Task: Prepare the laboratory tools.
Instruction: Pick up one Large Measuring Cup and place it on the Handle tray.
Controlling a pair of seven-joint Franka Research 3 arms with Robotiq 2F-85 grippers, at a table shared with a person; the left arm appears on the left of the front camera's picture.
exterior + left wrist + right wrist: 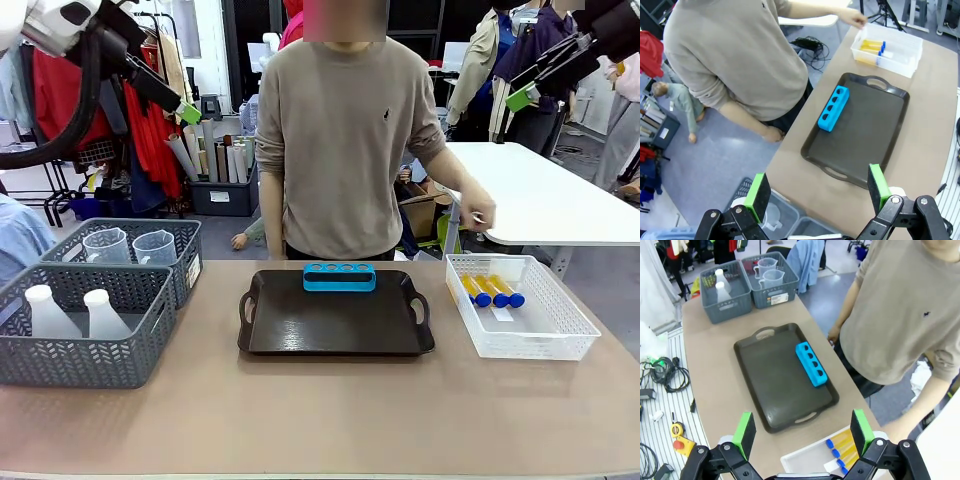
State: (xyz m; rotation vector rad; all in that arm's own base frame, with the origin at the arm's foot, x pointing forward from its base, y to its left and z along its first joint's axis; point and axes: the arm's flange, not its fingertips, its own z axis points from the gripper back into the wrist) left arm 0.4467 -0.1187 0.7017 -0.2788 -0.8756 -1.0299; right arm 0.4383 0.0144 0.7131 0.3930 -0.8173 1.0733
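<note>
Your left pincer [818, 190] and right pincer [803, 431] both hang wide and empty, high over the desk [320, 420], likely to leave room for the person's hand [470, 213]. One blue rack [339, 276] waits holes-up on the tray [330, 330], ready for filling. In the white basket [560, 345] you can count three tubes [484, 298]. The grey baskets [60, 365] store two beakers [155, 247] and two flasks [100, 312].

Dark tray [330, 325] of smooth, faintly glossy plastic, blue rack [339, 277] of matt plastic, grey baskets [70, 355] and white basket [525, 347] of openwork plastic, clear plastic beakers [104, 245], milky translucent flasks [46, 312], smooth matt table [320, 420], soft knit cloth sweater [340, 140]
</note>
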